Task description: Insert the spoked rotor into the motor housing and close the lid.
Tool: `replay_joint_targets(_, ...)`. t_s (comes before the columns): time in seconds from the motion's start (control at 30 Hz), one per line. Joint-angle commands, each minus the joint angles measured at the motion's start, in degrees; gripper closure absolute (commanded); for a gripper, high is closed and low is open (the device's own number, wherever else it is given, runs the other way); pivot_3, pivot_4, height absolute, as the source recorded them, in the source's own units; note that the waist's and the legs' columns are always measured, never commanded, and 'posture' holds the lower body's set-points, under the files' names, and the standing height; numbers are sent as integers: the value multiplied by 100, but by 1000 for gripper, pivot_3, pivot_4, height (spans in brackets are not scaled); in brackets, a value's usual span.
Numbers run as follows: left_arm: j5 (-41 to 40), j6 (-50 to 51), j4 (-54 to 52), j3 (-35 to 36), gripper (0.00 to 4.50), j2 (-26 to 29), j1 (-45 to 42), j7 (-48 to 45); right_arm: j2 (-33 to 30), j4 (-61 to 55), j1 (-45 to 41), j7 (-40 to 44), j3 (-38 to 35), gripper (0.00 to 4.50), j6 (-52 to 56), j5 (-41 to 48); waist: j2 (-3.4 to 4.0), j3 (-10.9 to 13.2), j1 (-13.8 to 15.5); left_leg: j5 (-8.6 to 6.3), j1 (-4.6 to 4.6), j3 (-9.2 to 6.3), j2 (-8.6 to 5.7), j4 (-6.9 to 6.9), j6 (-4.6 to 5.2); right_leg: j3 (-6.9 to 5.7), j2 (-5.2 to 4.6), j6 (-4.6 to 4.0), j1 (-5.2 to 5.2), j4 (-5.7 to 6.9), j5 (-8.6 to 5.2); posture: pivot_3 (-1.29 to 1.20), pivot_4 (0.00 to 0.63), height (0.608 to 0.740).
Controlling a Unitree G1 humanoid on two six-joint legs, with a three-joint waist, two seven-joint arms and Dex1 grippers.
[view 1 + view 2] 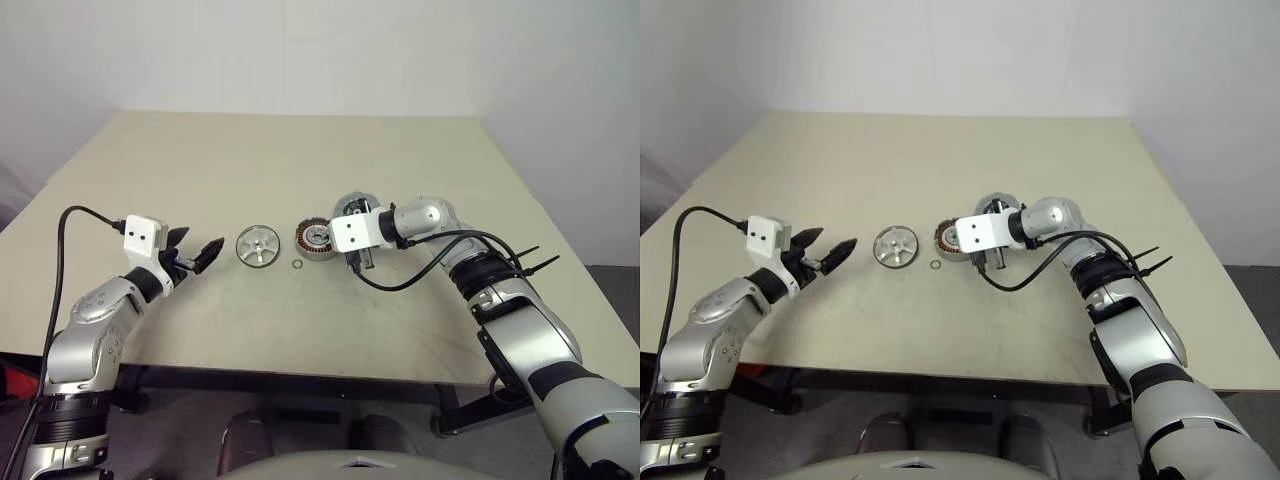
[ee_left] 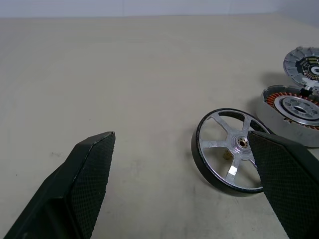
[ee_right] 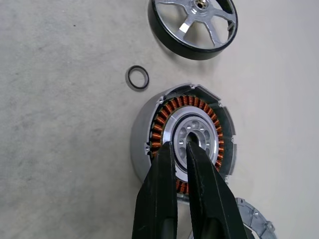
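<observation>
The spoked rotor (image 1: 258, 246), a silver wheel with a black rim, lies flat on the table between my two arms. To its right is the round motor housing (image 1: 317, 239), its copper windings facing up. The grey lid (image 2: 301, 62) stands open at the housing's far side. My left gripper (image 1: 195, 258) hovers open just left of the rotor, nothing between its fingers (image 2: 92, 164). My right gripper (image 3: 179, 145) points down at the housing's centre hub. Its two black fingers are almost together, with only a thin slit between them, and they hold nothing.
A small black ring (image 1: 298, 265) lies loose on the table just in front of the housing and the rotor. The beige table (image 1: 300, 160) stretches back to a white wall. A black cable loops from my right wrist over the table's right side.
</observation>
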Motion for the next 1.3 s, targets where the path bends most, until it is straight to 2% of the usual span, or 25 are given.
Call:
replay_joint_targets(0.03,-8,-73,-208,59,0,20,-72,-11,-14,-307,-89,114,-214,4068,95,371,0,0,0,0,0,0,0,0,0,0,0,0,0,0,0,0,0,740)
replay_joint_targets(0.17,-28,-55,-225,67,0,19,-58,-14,133,-960,209,526,-481,4068,698,1197,0,0,2,0,0,0,0,0,0,0,0,0,0,-1,0,0,0,740)
replay_joint_targets(0.3,-89,18,-241,62,0,15,-37,-47,439,-2529,830,781,-741,4068,2487,2355,-3,-2,3,0,4,-1,2,-1,0,1,2,0,2,-1,0,0,0,740)
replay_joint_targets(0.43,-106,76,-224,46,0,37,-61,-88,393,-3275,1285,800,-534,4068,3151,2395,-3,-2,23,0,17,-2,2,-2,0,0,1,1,16,-3,0,0,0,740)
replay_joint_targets(0.57,-88,129,-182,16,0,67,-147,-145,477,-2865,1287,426,-403,4068,3016,2031,-2,0,20,1,71,-1,1,-5,-3,2,0,5,66,-4,-2,0,0,740)
replay_joint_targets(0.63,-69,140,-174,3,0,70,-169,-158,591,-2536,1223,202,-260,4068,2875,1777,-2,-1,16,3,92,-2,1,-10,-8,2,1,38,83,-4,-22,0,0,740)
replay_joint_targets(0.87,-63,181,-241,34,0,98,-158,-152,962,-1734,1061,-185,92,4068,2271,1239,-1,0,9,5,84,-3,1,-18,-12,2,1,8,76,-9,-4,0,0,740)
replay_joint_targets(1.3,-82,210,-420,149,0,150,29,-68,1273,-276,635,-692,117,4068,1655,837,0,1,5,3,84,-3,-1,-26,-12,0,1,6,76,-14,-4,0,0,740)
